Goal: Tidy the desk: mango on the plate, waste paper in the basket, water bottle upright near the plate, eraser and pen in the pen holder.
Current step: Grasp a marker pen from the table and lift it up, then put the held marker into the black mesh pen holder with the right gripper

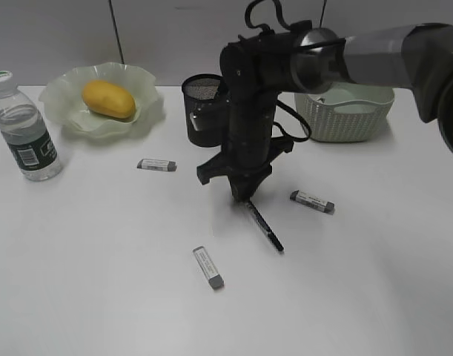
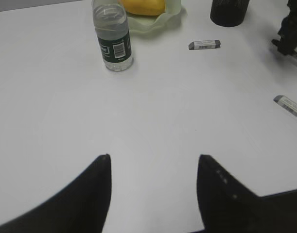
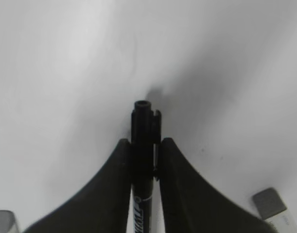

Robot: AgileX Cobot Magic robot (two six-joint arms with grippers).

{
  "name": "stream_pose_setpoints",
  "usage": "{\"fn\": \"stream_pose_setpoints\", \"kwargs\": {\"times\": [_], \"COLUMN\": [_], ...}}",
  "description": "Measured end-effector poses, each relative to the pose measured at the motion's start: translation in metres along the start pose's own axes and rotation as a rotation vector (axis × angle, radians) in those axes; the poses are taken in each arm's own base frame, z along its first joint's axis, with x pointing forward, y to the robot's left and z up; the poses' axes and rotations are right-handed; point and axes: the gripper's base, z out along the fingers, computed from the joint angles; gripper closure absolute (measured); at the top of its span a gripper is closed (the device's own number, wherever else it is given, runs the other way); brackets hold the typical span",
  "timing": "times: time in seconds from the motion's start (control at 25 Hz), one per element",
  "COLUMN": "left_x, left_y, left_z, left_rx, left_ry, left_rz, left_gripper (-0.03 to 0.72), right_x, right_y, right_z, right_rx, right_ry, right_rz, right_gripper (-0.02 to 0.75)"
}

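Yellow mango (image 1: 108, 99) already lies on the plate (image 1: 63, 93) near the desk's (image 1: 100, 297) far-left corner, the water bottle (image 1: 24, 126) upright beside it. Mid-desk, the right gripper (image 3: 144, 150) pinches the pen (image 3: 142, 145), the left gripper (image 2: 153, 162) is wide and empty. Three erasers (image 1: 157, 165) lie loose, the pen holder (image 1: 202, 110) unfilled; I see no waste paper.

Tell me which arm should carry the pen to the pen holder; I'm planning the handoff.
Right. The right hand already has its fingers closed against the pen, and the pen holder stands just behind that arm. The left hand hangs open over bare desk, holding nothing.
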Motion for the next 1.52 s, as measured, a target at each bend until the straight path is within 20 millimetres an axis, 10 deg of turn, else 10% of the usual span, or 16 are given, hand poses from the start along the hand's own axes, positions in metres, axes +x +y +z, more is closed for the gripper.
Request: {"fn": "stream_pose_setpoints", "kwargs": {"times": [0.56, 0.92, 1.52], "left_x": [0.0, 0.0, 0.0], "left_y": [0.0, 0.0, 0.0], "left_z": [0.0, 0.0, 0.0], "left_rx": [0.0, 0.0, 0.0], "left_ry": [0.0, 0.0, 0.0], "left_rz": [0.0, 0.0, 0.0], "left_gripper": [0.264, 0.264, 0.267], "right_x": [-0.085, -0.107, -0.105], "right_y": [0.009, 0.004, 0.0], "right_z": [-0.122, -0.119, -0.081], "right_rx": [-0.075, 0.03, 0.05], "right_ry": [-0.721, -1.001, -0.931], "right_rz": [-0.01, -0.113, -0.13], "right_gripper": [0.589, 0.589, 0.585]}}
